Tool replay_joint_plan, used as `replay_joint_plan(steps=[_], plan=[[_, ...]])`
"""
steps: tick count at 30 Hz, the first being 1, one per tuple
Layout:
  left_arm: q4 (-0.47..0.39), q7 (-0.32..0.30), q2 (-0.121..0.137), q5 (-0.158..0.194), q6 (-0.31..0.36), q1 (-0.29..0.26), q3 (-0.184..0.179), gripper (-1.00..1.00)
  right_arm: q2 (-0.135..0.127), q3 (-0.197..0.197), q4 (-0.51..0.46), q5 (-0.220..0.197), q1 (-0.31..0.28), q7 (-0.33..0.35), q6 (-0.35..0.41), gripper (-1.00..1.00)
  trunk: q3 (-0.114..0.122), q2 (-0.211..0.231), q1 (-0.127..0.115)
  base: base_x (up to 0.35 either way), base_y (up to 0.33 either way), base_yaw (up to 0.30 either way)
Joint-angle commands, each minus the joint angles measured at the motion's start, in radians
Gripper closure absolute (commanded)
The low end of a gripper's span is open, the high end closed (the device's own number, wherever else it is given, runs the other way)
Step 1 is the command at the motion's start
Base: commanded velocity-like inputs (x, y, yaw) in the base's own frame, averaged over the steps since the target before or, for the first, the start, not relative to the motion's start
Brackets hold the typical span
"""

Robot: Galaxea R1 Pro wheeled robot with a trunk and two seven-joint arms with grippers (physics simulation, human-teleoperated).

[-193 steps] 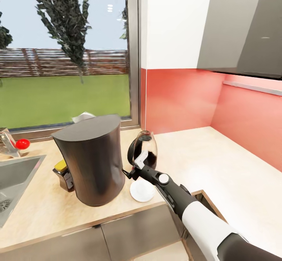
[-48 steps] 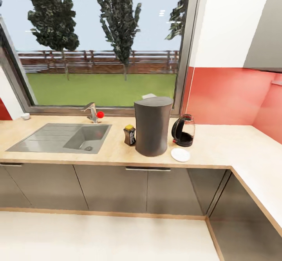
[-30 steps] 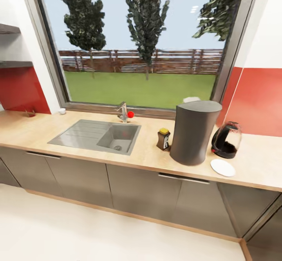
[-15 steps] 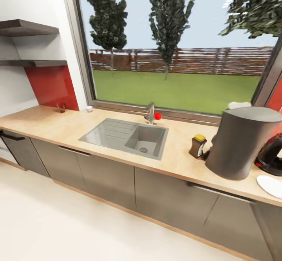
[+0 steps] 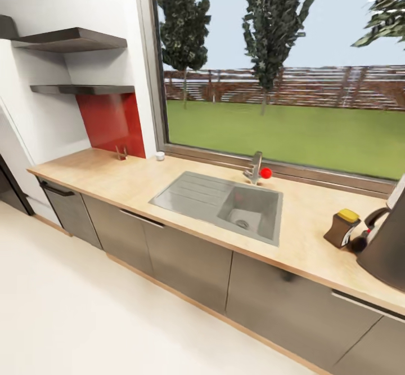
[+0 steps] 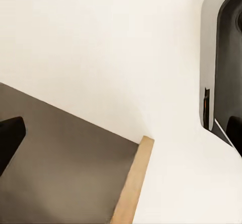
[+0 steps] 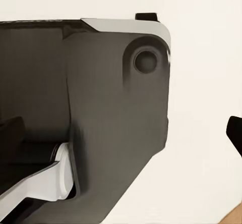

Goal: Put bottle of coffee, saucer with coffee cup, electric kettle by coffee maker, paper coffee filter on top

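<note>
A long wooden countertop [image 5: 112, 181] with a steel sink [image 5: 225, 205] under a garden window. At far right, a yellow-lidded jar [image 5: 342, 228] beside the coffee maker [image 5: 388, 245] (cut off). Two dark shelves [image 5: 79, 40] upper left.

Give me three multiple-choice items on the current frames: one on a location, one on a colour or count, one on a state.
1. Where does the bottle of coffee stand?
A. on the kitchen countertop beside the coffee maker
B. on a kitchen shelf
C. in the sink

2. How many floating shelves hang on the wall left of the window?
A. one
B. two
C. four

3. What state is the sink basin in?
A. holding the coffee cup
B. full of water
C. empty, drain showing

Answers:
1. A: it sits on the kitchen countertop, right next to the coffee maker at the head view's right edge.
2. B: two dark slabs, one above the other.
3. C: the bare basin shows its drain, nothing in it.
</note>
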Motion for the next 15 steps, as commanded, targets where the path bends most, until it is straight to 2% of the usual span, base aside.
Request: replay_joint_plan(steps=[1, 8, 12, 15], plan=[[0.000, 0.003, 0.000, 0.004, -0.002, -0.001, -0.008, -1.00, -0.001, 0.008, -0.002, -0.009, 0.000, -0.004, 0.005, -1.00, -0.002, -0.002, 0.001, 0.210, 0.295, 0.058], [0.000, 0.003, 0.001, 0.003, -0.002, -0.001, -0.008, -1.00, -0.004, 0.008, -0.006, -0.011, 0.000, -0.006, -0.032, -1.00, -0.002, -0.002, 0.001, 0.211, 0.295, 0.007], [0.001, 0.003, 0.001, 0.004, -0.002, 0.000, -0.008, -1.00, -0.001, 0.008, -0.006, -0.011, 0.000, -0.007, -0.203, -1.00, -0.002, -0.002, 0.001, 0.203, 0.296, 0.000], [0.001, 0.003, 0.001, 0.004, -0.002, 0.001, -0.008, -1.00, 0.005, 0.009, -0.008, -0.013, 0.000, -0.004, -0.221, -1.00, -0.002, -0.002, 0.001, 0.173, 0.297, 0.000]])
